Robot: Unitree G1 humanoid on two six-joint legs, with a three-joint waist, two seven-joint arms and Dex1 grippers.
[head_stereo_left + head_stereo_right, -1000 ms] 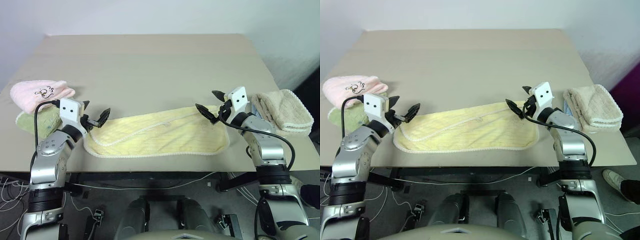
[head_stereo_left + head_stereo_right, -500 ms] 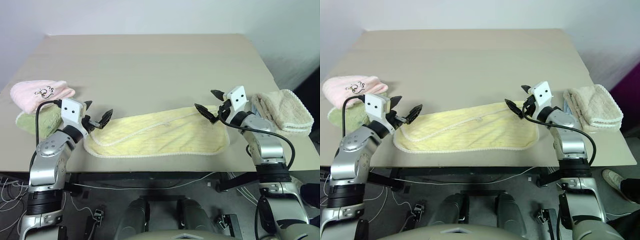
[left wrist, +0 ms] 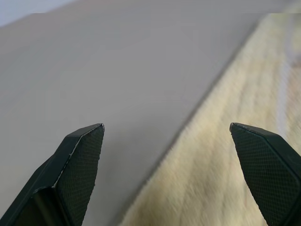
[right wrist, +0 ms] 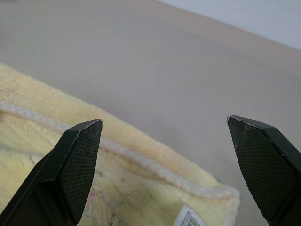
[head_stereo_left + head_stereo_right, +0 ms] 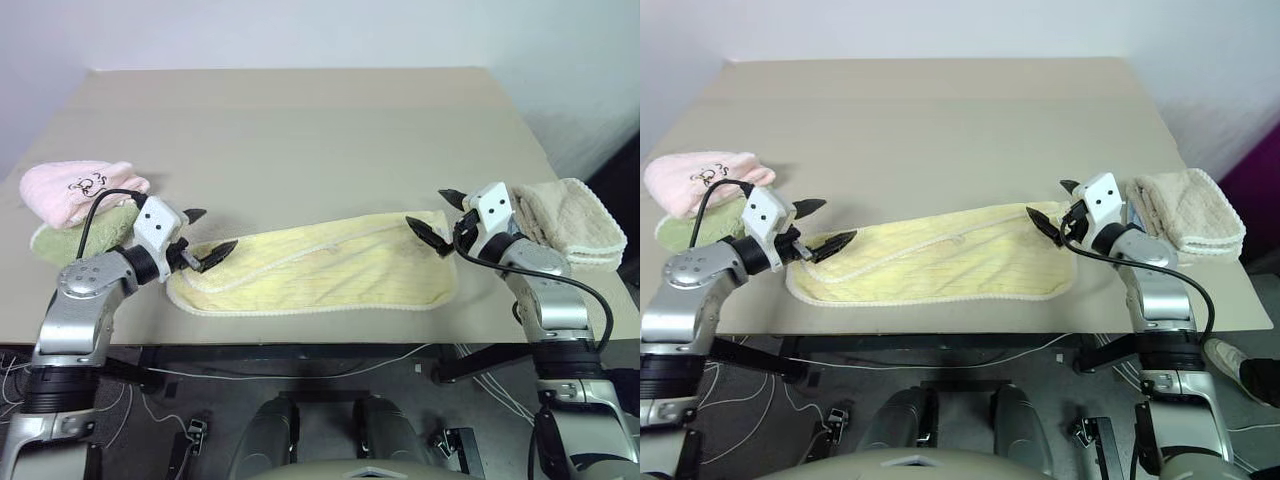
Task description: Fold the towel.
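Observation:
The pale yellow towel [image 5: 320, 270] lies as a long strip near the table's front edge, and a cream piped edge runs across its top face. My left gripper [image 5: 207, 233] hovers open at the towel's left end, one finger over bare table and the other over the cloth. In the left wrist view the towel [image 3: 230, 155] fills one side between the fingertips [image 3: 82, 155]. My right gripper [image 5: 437, 213] stands open at the towel's far right corner, holding nothing. The right wrist view shows that corner [image 4: 70, 141] with a small label.
A pink towel [image 5: 75, 190] rests on a green cloth [image 5: 85, 240] at the table's left edge. A beige folded towel [image 5: 565, 220] sits at the right edge, close behind my right gripper. The tan table [image 5: 300, 130] stretches bare behind the yellow towel.
My left gripper has swung to point rightward along the towel's left end, its elbow moving outward. My right gripper has drifted slightly to the right. Both stay open; the towel has not moved.

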